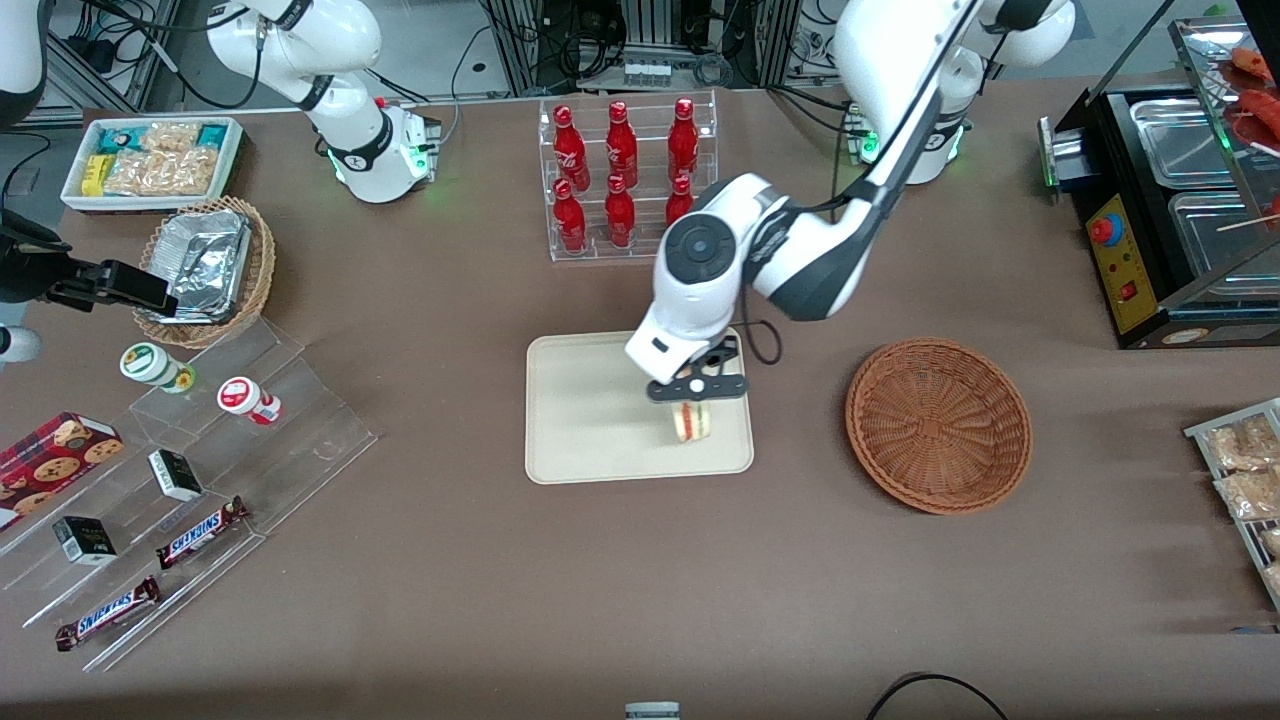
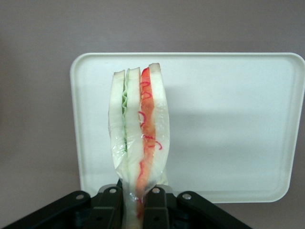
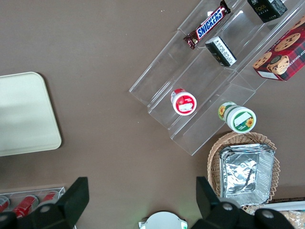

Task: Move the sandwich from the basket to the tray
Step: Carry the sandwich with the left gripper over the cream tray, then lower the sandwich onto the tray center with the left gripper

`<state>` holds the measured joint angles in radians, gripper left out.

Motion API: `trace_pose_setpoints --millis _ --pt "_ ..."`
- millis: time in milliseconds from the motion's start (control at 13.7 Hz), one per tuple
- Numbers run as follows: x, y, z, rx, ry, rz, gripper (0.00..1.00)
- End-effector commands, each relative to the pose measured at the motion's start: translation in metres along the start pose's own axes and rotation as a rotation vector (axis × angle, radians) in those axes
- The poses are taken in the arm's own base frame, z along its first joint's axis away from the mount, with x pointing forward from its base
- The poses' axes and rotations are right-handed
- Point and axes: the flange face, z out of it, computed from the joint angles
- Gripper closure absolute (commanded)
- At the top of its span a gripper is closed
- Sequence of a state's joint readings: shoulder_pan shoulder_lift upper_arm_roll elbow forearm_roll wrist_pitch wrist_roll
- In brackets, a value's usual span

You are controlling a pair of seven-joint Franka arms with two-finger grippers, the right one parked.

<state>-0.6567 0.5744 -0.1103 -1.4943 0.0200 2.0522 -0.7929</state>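
Note:
My left gripper (image 1: 694, 400) is shut on the clear-wrapped sandwich (image 1: 691, 422) and holds it over the cream tray (image 1: 580, 420), above the tray's part toward the working arm's end. In the left wrist view the sandwich (image 2: 139, 129) stands on edge between the black fingers (image 2: 108, 206), its white bread, green and red-orange layers showing, with the tray (image 2: 228, 124) below it. I cannot tell whether the sandwich touches the tray. The reddish-brown wicker basket (image 1: 938, 424) sits empty on the table, farther toward the working arm's end. The tray's corner also shows in the right wrist view (image 3: 24, 114).
A clear rack of red bottles (image 1: 625, 175) stands farther from the front camera than the tray. Clear stepped shelves (image 1: 200, 470) with snacks, a tan basket of foil containers (image 1: 205, 265) and a white bin (image 1: 150, 160) lie toward the parked arm's end. A black food warmer (image 1: 1170, 210) stands at the working arm's end.

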Motion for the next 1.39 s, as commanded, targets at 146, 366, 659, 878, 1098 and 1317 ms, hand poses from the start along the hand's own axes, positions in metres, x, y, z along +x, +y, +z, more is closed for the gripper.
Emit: trace_pose_setpoints --millis 146,366,659,878,1098,1317 --pt "-0.012 0.045 0.043 -0.015 0.03 0.101 1.0" --pt "-0.018 0.051 0.062 0.017 0.046 0.14 1.0" --pt "-0.024 0.063 0.089 0.003 0.057 0.152 1.0" --pt "-0.025 0.062 0.103 0.014 0.048 0.155 1.0" --pt "-0.024 0.063 0.106 0.007 0.051 0.143 0.3" --pt "-0.023 0.063 0.088 -0.009 0.061 0.135 0.0"
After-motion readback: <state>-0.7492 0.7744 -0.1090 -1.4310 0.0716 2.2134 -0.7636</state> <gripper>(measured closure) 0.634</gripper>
